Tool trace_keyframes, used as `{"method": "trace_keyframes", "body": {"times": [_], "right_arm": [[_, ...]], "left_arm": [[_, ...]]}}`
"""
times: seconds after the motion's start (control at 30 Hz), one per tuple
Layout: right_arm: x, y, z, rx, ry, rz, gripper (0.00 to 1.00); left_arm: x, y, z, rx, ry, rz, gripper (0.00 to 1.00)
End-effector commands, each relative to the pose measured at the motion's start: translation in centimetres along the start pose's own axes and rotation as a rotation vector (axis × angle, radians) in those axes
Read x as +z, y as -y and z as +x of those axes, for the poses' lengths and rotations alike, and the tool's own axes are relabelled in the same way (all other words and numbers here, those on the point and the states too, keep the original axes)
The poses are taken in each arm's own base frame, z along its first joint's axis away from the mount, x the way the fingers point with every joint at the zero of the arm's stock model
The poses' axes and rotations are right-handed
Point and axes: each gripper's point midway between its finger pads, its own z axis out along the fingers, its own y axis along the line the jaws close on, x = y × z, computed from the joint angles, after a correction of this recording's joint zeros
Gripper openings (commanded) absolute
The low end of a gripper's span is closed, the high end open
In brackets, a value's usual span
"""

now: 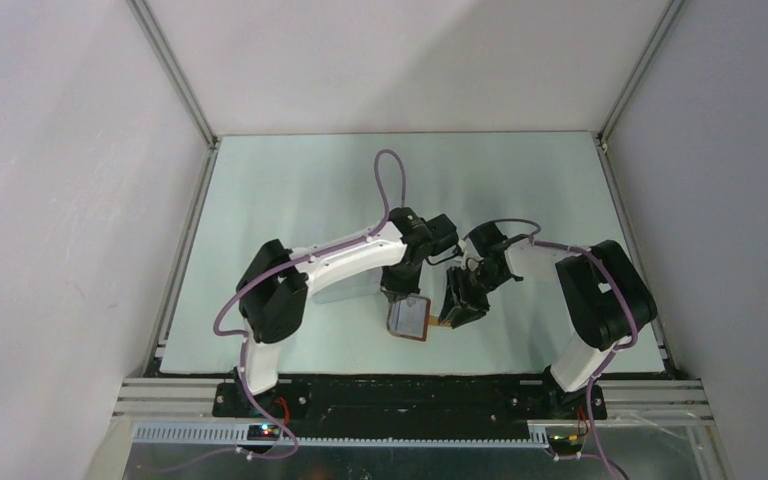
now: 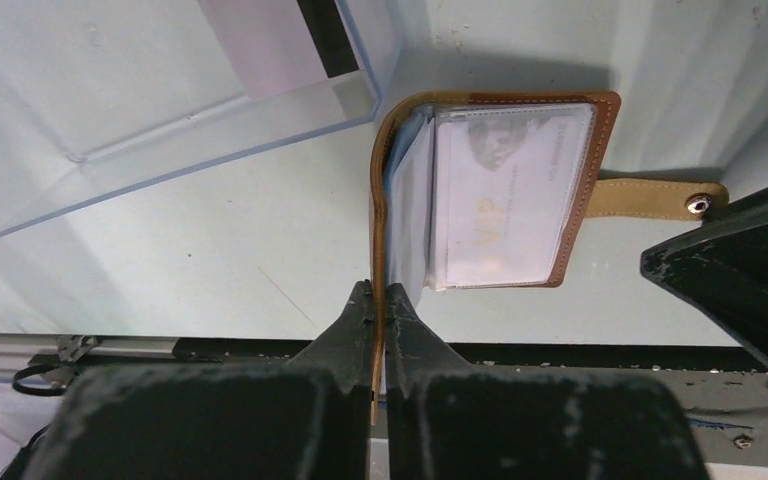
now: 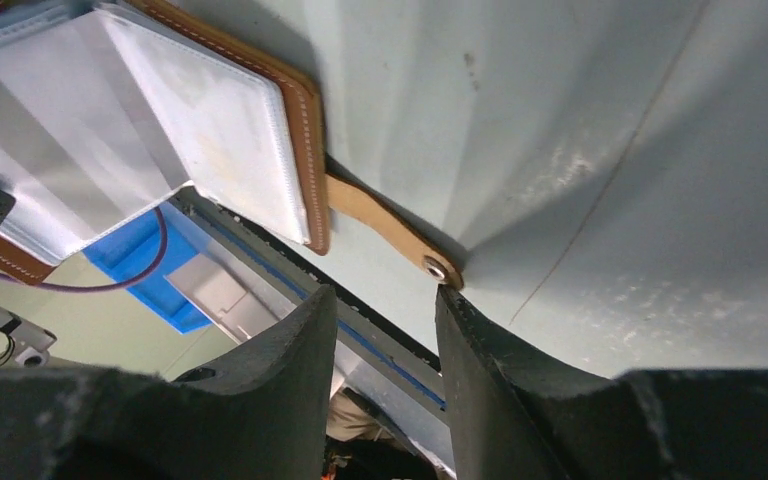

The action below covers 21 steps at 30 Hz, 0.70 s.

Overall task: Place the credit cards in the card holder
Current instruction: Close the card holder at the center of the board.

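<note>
While my left hand (image 2: 380,305) pinched the holder's (image 2: 384,190) leather cover by its edge near the worktop's (image 2: 210,250) front, my right hand (image 3: 385,315) hung spread beside the tab (image 3: 380,222); I judged it light and bendy.

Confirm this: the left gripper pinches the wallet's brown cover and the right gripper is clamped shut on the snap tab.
The right gripper is open, not clamped; the snap tab ends near one fingertip, as the right wrist view shows. The left gripper does pinch the brown cover of the wallet.
</note>
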Motion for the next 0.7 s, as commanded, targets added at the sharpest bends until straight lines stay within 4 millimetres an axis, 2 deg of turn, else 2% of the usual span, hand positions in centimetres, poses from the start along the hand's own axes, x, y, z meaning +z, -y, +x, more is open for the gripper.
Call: {"method": "trace_keyframes", "body": {"times": [0.0, 0.17, 0.43, 0.5, 0.67], "right_arm": [[-0.7, 0.1, -1.1, -0.019, 0.048, 0.024, 0.46], [-0.2, 0.6, -1.2, -0.006, 0.035, 0.031, 0.46], [-0.9, 1.8, -1.1, -0.011, 0.058, 0.106, 0.45], [-1.0, 2.3, -0.9, -0.014, 0.055, 0.135, 0.45], [-1.1, 2.8, -0.9, -0.016, 0.056, 0.155, 0.45]], "left_arm": [[-0.6, -1.0, -0.7, 0.031, 0.015, -0.06, 0.0], [-0.3, 0.3, -1.0, 0.057, 0.012, -0.054, 0.0], [1.2, 1.5, -0.6, 0.089, -0.024, -0.075, 0.0], [1.3, 1.9, -0.6, 0.094, -0.025, -0.069, 0.03], [1.3, 4.0, -0.3, 0.088, -0.059, -0.011, 0.2]]}}
